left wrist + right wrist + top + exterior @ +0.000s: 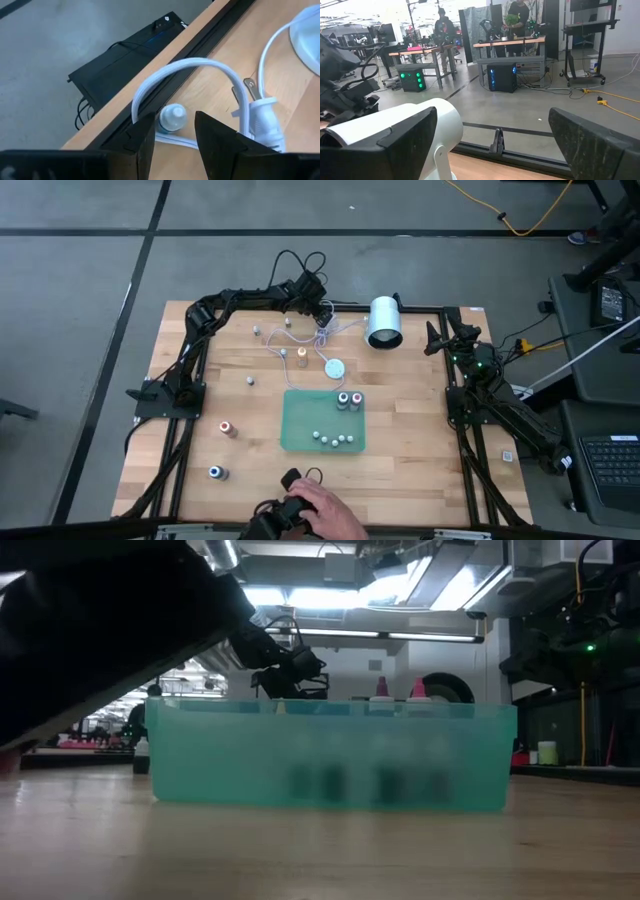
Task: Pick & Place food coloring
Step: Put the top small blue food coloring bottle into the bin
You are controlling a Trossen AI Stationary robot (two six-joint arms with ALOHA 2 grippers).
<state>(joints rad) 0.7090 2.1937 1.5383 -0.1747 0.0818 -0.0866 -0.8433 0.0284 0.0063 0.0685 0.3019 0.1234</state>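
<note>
The green tray (300, 412) sits mid-table with two dark-based bottles (349, 400) upright in its far right corner and several tiny pale pieces (333, 439) near its front wall. More food coloring bottles stand on the wood: red-topped (227, 428), blue-topped (215, 472), orange (301, 357). My left gripper (175, 125) is at the far edge, tipped downward and narrowly open, with a white-topped bottle (172, 118) between its fingertips under a white cable loop (200, 65). My right gripper (492, 145) waits open at the right. My left gripper comes slanting down toward the far edge, with a fingertip (145, 131) on either side of the small bottle's white top (175, 114). The bottle stands on the wood. Whether the fingers touch it, I cannot tell.
A white cylinder (384, 322) lies at the far edge beside a white disc (334, 367) on its thin cable. A white plug (261, 116) lies right of the bottle. The black table rail (165, 80) runs just beyond. A person's hand (318, 502) is at the near edge.
</note>
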